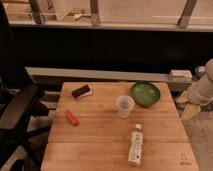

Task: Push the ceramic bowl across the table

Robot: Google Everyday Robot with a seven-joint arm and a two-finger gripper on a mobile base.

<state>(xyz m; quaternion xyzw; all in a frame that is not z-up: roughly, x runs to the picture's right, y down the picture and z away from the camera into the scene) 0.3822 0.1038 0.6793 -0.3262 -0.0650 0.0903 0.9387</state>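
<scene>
Ceramic bowl (145, 93), glossy green with darker rim, on table (100, 137); claw (187, 105) off right edge, part open

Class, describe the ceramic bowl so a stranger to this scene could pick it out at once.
Find the wooden table, then its far right corner in the camera view, beside which the pincer hangs off the edge. The ceramic bowl sits there, just beyond the plastic cup. Unlike the tall clear cup, it is wide, shallow and glossy green.
</scene>
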